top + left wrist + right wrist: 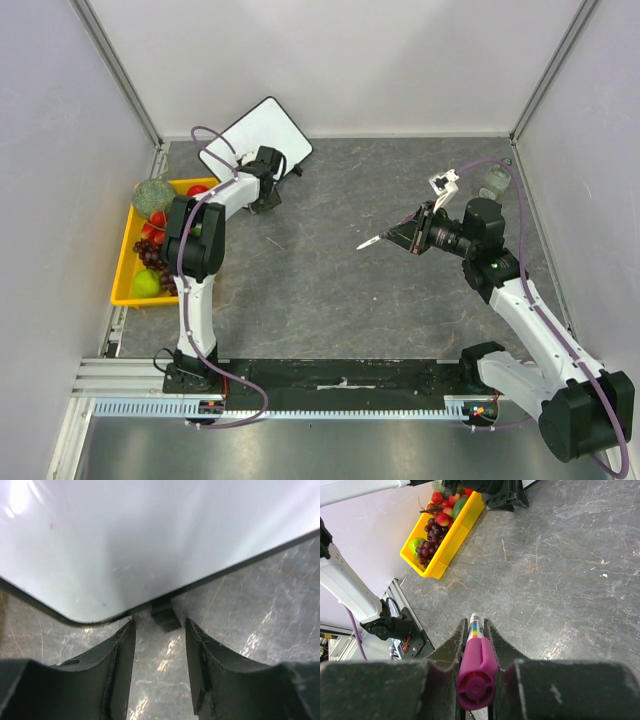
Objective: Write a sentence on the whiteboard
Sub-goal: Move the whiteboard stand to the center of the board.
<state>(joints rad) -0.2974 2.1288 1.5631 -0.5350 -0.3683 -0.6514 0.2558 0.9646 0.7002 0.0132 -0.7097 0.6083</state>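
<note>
The whiteboard [262,135] lies at the back left, tilted like a diamond; its rounded corner and thin black frame fill the left wrist view [150,540]. Its visible face is blank white apart from a tiny pink speck, and no sentence is on it yet. My left gripper [268,172] [160,627] sits at the board's near edge, jaws apart with nothing between them, and one small black foot [165,614] lies just ahead of the tips. My right gripper [412,236] [475,624] hangs over mid-table, shut on a marker [477,665] with a magenta cap end and a white barrel pointing left.
A yellow tray [125,270] [442,550] of grapes, apples and other fruit stands against the left wall beside the left arm. A small clear container [493,182] sits at the back right. Grey walls close in three sides.
</note>
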